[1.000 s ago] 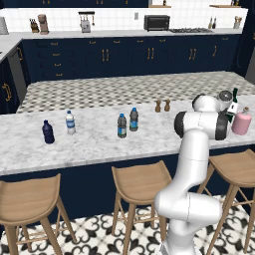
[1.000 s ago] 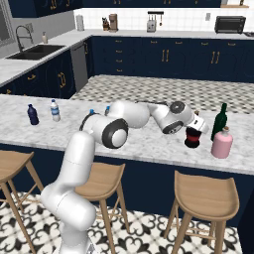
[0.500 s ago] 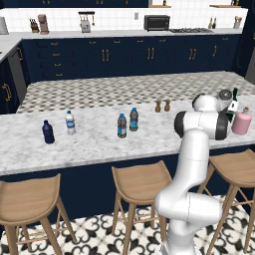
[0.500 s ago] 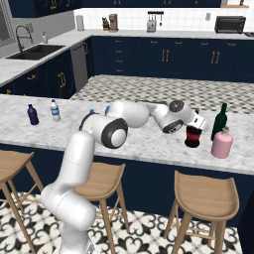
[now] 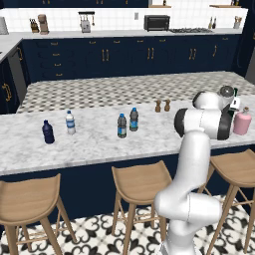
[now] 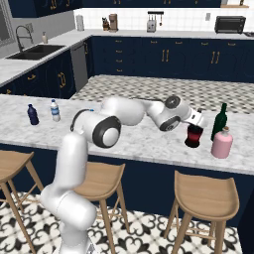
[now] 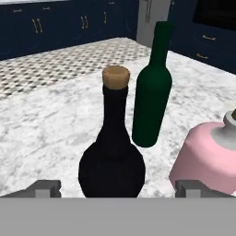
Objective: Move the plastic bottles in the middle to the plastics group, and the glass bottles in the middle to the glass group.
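Now the gripper [image 7: 118,189] stands wide open, its two fingertips apart on either side of the dark squat glass bottle [image 7: 112,154] and gripping nothing; the bottle stands upright, neck up, directly ahead of the hand near the right end of the worktop [image 6: 144,141], just beside the green bottle [image 6: 219,121] and the pink bottle [image 6: 222,142] of the glass group. The two plastic bottles [image 5: 127,122] yet to be moved stand upright mid-worktop, well off to the hand's left, with the navy bottle [image 5: 48,132] and the water bottle [image 5: 70,122] farther left toward that end.
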### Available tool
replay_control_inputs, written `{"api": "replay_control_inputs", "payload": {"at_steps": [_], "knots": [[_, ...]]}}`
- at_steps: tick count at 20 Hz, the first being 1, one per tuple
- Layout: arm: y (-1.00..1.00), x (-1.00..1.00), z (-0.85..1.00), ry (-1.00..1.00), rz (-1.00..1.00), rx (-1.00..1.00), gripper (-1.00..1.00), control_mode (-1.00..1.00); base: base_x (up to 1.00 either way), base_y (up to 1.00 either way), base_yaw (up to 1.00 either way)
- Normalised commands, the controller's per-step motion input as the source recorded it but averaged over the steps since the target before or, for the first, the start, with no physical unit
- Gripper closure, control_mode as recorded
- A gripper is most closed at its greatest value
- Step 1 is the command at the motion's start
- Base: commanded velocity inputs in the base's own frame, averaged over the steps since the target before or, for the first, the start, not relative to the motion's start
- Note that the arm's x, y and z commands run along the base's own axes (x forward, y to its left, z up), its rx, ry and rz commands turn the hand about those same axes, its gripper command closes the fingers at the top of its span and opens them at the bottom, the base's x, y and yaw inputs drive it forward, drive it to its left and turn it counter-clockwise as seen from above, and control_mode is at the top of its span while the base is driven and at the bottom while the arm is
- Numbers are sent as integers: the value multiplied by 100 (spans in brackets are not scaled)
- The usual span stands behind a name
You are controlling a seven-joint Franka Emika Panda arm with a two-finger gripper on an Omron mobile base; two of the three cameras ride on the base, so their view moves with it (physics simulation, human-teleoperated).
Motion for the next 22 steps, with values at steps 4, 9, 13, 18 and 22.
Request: {"api": "replay_control_inputs", "payload": {"at_steps": [4, 9, 13, 18, 22], "knots": [[17, -54, 16, 2, 13, 0, -100, -100, 0, 0, 0], [18, -65, 21, 6, 17, 0, -100, -100, 0, 0, 0], [16, -44, 41, 11, 20, 0, -100, -100, 0, 0, 0], [19, -28, 52, 12, 19, 0, -100, -100, 0, 0, 0], [40, -14, 4, 6, 18, 4, -100, -100, 0, 0, 0]]}}
